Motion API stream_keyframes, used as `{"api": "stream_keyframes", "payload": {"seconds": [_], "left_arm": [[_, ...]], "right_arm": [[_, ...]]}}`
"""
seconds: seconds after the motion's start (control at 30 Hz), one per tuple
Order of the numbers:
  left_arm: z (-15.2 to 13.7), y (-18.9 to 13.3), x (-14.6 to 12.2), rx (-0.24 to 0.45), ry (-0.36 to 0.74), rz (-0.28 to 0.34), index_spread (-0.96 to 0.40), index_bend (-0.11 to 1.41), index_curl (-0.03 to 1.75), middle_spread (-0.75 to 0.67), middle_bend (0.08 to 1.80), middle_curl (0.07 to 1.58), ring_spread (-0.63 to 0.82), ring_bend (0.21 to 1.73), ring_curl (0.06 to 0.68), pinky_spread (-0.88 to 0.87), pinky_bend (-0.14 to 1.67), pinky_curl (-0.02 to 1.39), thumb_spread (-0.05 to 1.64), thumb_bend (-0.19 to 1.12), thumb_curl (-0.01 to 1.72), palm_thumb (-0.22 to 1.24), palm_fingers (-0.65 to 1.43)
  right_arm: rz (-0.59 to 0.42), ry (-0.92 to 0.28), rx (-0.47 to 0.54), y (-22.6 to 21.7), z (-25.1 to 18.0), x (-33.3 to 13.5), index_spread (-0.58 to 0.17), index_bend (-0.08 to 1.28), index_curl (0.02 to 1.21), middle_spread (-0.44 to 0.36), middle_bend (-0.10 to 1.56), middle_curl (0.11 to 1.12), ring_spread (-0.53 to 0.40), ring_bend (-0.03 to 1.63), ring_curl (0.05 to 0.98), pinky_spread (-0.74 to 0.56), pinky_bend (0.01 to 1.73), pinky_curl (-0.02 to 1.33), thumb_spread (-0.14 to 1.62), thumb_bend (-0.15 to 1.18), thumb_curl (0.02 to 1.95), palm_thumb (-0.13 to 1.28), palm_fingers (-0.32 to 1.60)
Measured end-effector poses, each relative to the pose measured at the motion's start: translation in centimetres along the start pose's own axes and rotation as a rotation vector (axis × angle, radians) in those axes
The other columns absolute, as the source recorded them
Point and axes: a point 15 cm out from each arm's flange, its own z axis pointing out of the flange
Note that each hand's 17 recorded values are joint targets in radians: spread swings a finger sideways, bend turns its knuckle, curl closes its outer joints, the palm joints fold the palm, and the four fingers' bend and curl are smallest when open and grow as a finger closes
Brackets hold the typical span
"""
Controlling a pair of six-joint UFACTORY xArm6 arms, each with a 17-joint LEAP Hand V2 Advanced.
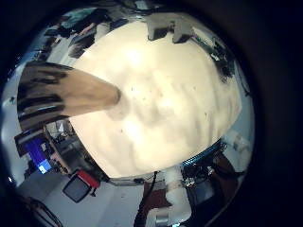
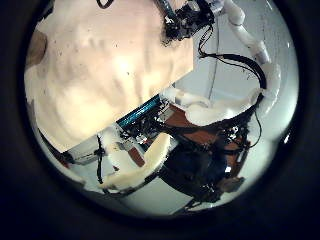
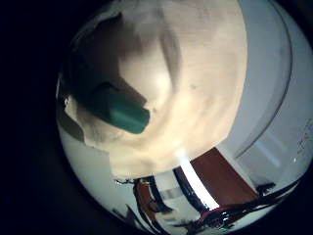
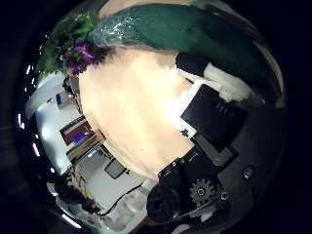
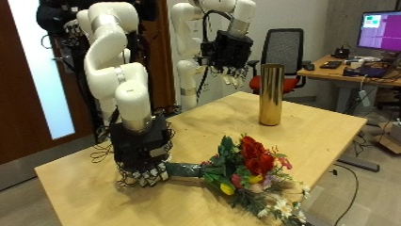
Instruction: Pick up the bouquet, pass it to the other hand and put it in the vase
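In the outside view the bouquet (image 5: 254,169) of red, yellow and green flowers lies on the wooden table (image 5: 200,127), its dark green wrapped stem (image 5: 188,171) pointing at my right hand (image 5: 142,169). The right hand is low on the table with its fingers curled round the stem's end. The right thumb side palm view shows the green wrap (image 4: 185,34) close by and the flowers (image 4: 73,49). The right little finger side palm view shows the stem's end (image 3: 122,110). The tall gold vase (image 5: 269,94) stands upright at the table's far side. My left hand (image 5: 232,52) hangs open above the table beside the vase, which shows in its little finger side palm view (image 1: 80,90).
An office chair (image 5: 291,47) and a desk with a monitor (image 5: 376,33) stand behind the table. The table's right edge runs close beside the bouquet. Bare tabletop lies between the bouquet and the vase.
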Motion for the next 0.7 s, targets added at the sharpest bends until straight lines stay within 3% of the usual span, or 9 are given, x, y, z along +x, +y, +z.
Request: {"api": "stream_keyframes", "payload": {"seconds": [0.27,0.4,0.7], "left_arm": [[-0.1,-0.2,0.0,0.010,0.007,-0.004,0.34,0.17,0.28,0.55,0.18,0.25,0.61,0.34,0.227,0.52,0.19,0.30,0.89,-0.03,0.31,0.36,-0.04],[-0.2,0.0,-0.4,0.012,0.008,-0.011,0.34,0.17,0.29,0.54,0.18,0.25,0.61,0.34,0.226,0.52,0.19,0.30,0.89,-0.03,0.31,0.36,-0.03],[-1.2,0.1,-1.2,0.040,0.045,-0.039,0.34,0.17,0.29,0.54,0.18,0.25,0.61,0.34,0.230,0.51,0.20,0.31,0.90,-0.03,0.30,0.27,-0.03]], "right_arm": [[-0.073,-0.133,0.048,2.0,-4.6,-2.2,-0.331,0.97,0.91,-0.175,1.29,0.73,-0.207,1.43,0.560,-0.26,1.45,0.51,0.89,0.04,0.58,1.13,1.16],[-0.123,-0.223,0.114,3.0,-8.1,-3.2,-0.315,0.99,0.95,-0.157,1.33,0.74,-0.198,1.44,0.585,-0.22,1.46,0.55,0.87,0.03,0.64,1.18,1.13],[-0.272,-0.484,0.108,8.0,-13.4,-6.3,-0.287,1.00,0.98,-0.135,1.36,0.74,-0.191,1.45,0.613,-0.20,1.41,0.63,0.71,0.00,0.77,1.24,1.12]]}}
